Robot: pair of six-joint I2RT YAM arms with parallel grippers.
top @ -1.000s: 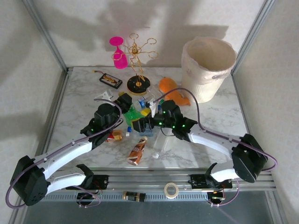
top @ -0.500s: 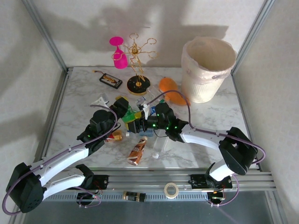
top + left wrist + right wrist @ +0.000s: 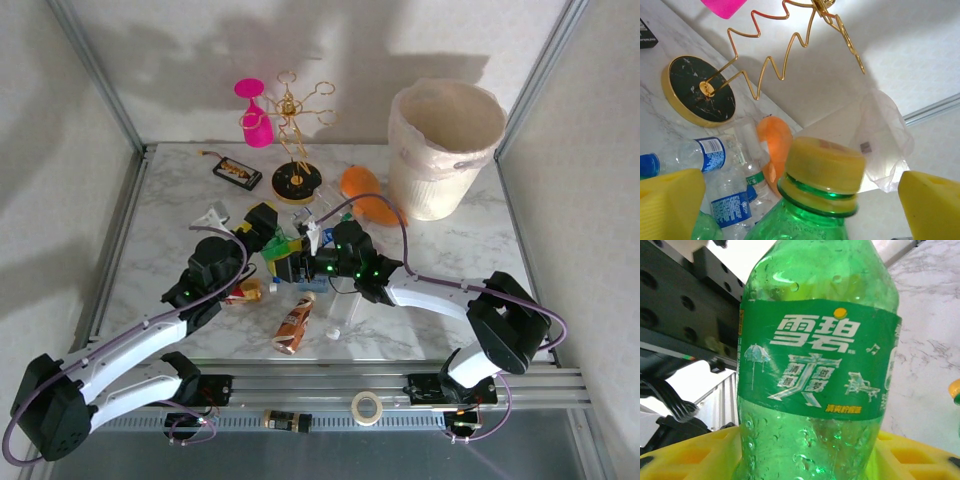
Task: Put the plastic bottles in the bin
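Note:
A green bottle (image 3: 283, 248) with a yellow cap (image 3: 822, 170) sits upright between my two grippers at mid-table. My left gripper (image 3: 800, 210) is open, its yellow pads (image 3: 670, 200) wide on either side of the neck and not touching it. My right gripper (image 3: 805, 460) is shut on the green bottle (image 3: 815, 365), its yellow fingers (image 3: 690, 455) pressed against the lower body. Clear bottles with blue labels (image 3: 715, 152) lie just behind. A brown bottle (image 3: 294, 322), a clear one (image 3: 345, 310) and a red-labelled one (image 3: 243, 291) lie nearer the front. The cream bin (image 3: 430, 185) stands at the back right.
An orange fish toy (image 3: 365, 190) lies between the bottle pile and the bin. The gold wire rack (image 3: 295, 140) with a pink glass (image 3: 255, 115) stands at the back centre, with a flat black device (image 3: 237, 173) to its left. Both grippers are close together mid-table.
My left gripper has opened and let go of the green bottle. My right gripper moved left onto the bottle and closed on its body.

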